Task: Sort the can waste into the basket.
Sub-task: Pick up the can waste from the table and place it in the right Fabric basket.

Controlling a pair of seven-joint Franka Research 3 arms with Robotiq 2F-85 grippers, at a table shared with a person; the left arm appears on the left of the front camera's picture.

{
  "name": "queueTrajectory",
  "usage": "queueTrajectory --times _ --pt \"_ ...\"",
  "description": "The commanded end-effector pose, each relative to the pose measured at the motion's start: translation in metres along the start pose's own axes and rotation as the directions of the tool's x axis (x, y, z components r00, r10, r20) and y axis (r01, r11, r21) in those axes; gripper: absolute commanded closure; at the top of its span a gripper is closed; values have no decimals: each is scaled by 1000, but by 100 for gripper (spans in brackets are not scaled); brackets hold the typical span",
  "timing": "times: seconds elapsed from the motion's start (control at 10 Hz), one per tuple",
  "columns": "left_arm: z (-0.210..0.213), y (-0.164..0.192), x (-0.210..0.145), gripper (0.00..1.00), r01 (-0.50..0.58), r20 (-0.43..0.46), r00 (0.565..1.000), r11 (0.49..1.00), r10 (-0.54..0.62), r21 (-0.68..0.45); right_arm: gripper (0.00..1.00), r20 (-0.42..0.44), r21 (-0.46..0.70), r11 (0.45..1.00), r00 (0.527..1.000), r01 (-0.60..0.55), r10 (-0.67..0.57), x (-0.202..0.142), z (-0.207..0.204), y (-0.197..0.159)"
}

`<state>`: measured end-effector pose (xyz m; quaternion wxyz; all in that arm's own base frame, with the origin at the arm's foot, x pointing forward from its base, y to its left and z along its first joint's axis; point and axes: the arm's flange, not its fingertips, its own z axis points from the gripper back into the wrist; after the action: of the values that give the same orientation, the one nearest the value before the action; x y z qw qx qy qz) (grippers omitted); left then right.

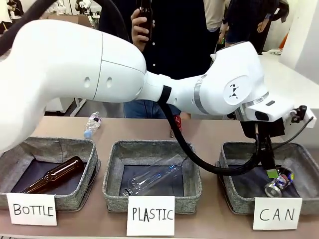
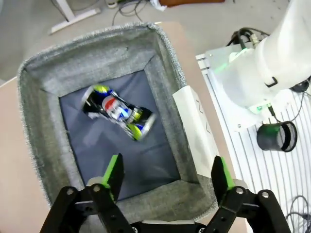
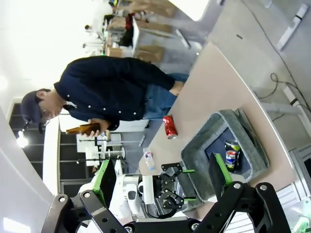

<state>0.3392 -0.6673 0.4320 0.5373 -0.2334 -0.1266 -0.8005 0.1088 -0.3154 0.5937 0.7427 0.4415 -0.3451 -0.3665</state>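
Crushed can [image 2: 118,110] in basket [image 2: 97,46] with "CAN" card [image 1: 277,213]; left hand [image 2: 167,166] wide above it, right hand [image 3: 160,171] wide too.

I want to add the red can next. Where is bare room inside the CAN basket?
In the basket, the dark floor is bare between the crushed can and the wall nearest the left gripper. Crowded where the can lies.

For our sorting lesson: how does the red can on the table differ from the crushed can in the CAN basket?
The red can is mostly red; the crushed can is silvery with multicolour print. The red can sits on the bare table; the crushed can is inside the CAN basket. Both are small drink cans.
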Motion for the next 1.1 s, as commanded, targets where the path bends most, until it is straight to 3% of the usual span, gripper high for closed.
queueTrajectory --times 0.0,0.2,0.3,0.4,0.5,0.6,0.8,0.9,1.0 --pt "8 1 1 0 -17 -27 999 999 18 29 0 11 15 1000 1000 -11 11 -3 8 -1" --pt "12 0 -7 0 -45 -33 998 998 46 37 0 11 15 1000 1000 -11 11 -3 8 -1" --pt "19 1 -12 0 -101 -88 991 994 104 29 0 -1 -1 1000 1000 0 0 0 -1 0" --pt "37 -2 -20 0 -182 -217 959 983 183 23 0 -34 35 999 999 -14 16 0 -10 7" --pt "73 -5 -36 0 -290 -380 890 956 253 -43 0 -68 29 999 997 -19 21 2 -32 14" --pt "124 -11 -59 0 -400 -445 834 914 327 -76 0 -149 40 999 988 -22 28 3 -68 25" --pt "193 -33 -94 0 -592 -475 725 804 499 -60 0 -277 -5 999 960 -46 43 -5 -144 50" --pt "222 -40 -117 0 -680 -475 660 731 582 -50 0 -343 12 998 938 -57 58 -14 -180 68" --pt "257 -47 -151 0 -777 -459 566 630 685 -17 0 -411 29 995 907 -91 95 -30 -218 89"
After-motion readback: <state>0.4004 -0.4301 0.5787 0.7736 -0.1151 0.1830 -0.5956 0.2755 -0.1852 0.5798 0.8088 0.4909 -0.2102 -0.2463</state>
